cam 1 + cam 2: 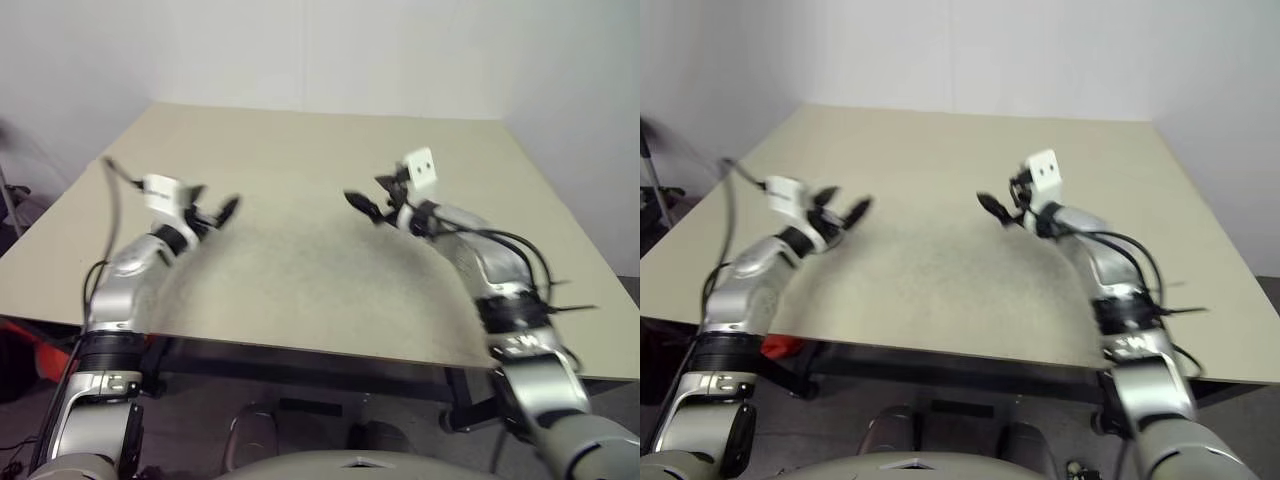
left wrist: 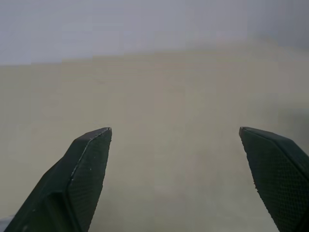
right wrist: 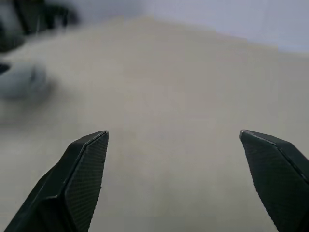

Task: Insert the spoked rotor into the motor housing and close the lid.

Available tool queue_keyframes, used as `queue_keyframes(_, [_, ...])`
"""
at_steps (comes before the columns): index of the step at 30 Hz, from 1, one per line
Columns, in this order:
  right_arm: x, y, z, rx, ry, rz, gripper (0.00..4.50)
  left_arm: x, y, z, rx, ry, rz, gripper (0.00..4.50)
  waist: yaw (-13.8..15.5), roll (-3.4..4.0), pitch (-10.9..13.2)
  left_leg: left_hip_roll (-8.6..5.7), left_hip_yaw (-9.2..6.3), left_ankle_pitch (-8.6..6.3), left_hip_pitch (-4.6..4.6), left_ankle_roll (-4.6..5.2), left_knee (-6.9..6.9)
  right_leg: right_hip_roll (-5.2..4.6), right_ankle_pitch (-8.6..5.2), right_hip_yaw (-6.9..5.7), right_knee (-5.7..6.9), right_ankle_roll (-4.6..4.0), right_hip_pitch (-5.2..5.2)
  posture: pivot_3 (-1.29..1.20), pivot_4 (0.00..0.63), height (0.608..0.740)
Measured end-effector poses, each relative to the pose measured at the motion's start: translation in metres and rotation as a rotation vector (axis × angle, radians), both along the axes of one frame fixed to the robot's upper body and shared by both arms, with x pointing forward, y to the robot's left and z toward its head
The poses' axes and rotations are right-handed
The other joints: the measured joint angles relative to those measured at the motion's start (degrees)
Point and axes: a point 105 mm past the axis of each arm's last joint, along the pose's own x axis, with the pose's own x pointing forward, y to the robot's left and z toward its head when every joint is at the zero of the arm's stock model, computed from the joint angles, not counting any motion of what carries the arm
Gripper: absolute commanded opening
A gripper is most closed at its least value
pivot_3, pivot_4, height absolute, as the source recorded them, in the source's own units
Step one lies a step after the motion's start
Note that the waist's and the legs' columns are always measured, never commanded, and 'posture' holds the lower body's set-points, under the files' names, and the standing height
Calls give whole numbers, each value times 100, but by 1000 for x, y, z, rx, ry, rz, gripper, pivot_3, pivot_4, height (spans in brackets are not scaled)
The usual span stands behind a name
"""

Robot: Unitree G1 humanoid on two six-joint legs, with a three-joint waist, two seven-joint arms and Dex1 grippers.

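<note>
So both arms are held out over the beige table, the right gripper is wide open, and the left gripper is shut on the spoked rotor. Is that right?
Not quite. The left gripper is not shut on anything: the left wrist view shows its two black fingers spread wide with bare table between them. The rest holds: both arms reach out over the beige table, and the right gripper is wide open too.

Both arms reach over the surface's (image 1: 300, 120) near edge. The left gripper (image 1: 215, 215) and right gripper (image 1: 365, 207) point inward, jaws spread wide and empty.

Rotor, housing, lid: pose & place can't be told.
</note>
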Motion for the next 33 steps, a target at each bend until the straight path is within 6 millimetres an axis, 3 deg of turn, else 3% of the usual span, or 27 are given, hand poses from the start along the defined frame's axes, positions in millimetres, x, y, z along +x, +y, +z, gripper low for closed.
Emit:
queue_keyframes(3, [-21, -7, -29, -88, 71, 97, 4500, -15, -31, -29, 48, 82, -143, 4454, -139, 5, 4, 7, 4, 2, -14, -1, 4, 24, 10, -1, 2, -32, -17, 0, 0, 740])
queue_keyframes(6, [-25, -2, -29, -111, 53, 145, 4500, -21, -45, -35, 83, 81, -212, 4454, -272, 16, 5, 11, 6, 1, -8, 1, 4, 26, 17, -3, 11, -52, -16, 0, 0, 740])
queue_keyframes(18, [-20, 10, -22, -107, 2, 149, 4500, -6, -37, -25, 86, 42, -188, 4454, -266, 17, 4, 10, 7, 1, 12, 8, 25, 17, 36, -2, 12, -83, 1, 0, 0, 740])
queue_keyframes(33, [-8, 12, -20, -54, -13, 80, 4500, -19, -45, -26, 73, 56, -236, 4454, -276, 18, 4, 12, 8, -9, 4, 26, 23, 20, 37, -5, 7, -93, -5, 0, 0, 740])
